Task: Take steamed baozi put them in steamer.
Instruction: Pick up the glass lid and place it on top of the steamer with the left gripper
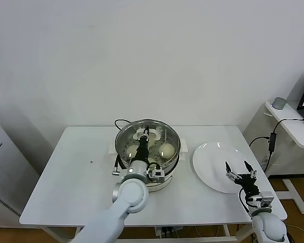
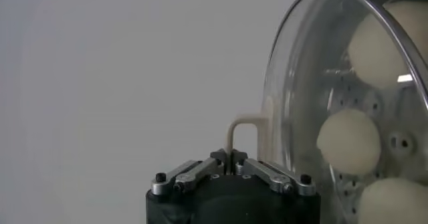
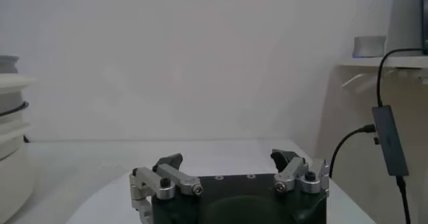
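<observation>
The smooth, pale cream-white steamed baozi point(image 1: 166, 150) already sit inside the round shiny steel steamer point(image 1: 175, 161) at the centre of the head view; the left wrist view shows three of them on the perforated tray behind the round clear glass lid point(image 2: 294, 78); the flat round white plate point(image 1: 213, 167) at centre right lies bare, so the loading looks done and only seating the lid appears to be left. The left gripper point(image 2: 234, 157) reaches up from the lower centre over the pot, its jaws clamped on the lid's cream handle point(image 2: 244, 126); the right gripper point(image 1: 240, 171) hangs over the plate's near edge at lower right, fingers spread wide, holding nothing.
</observation>
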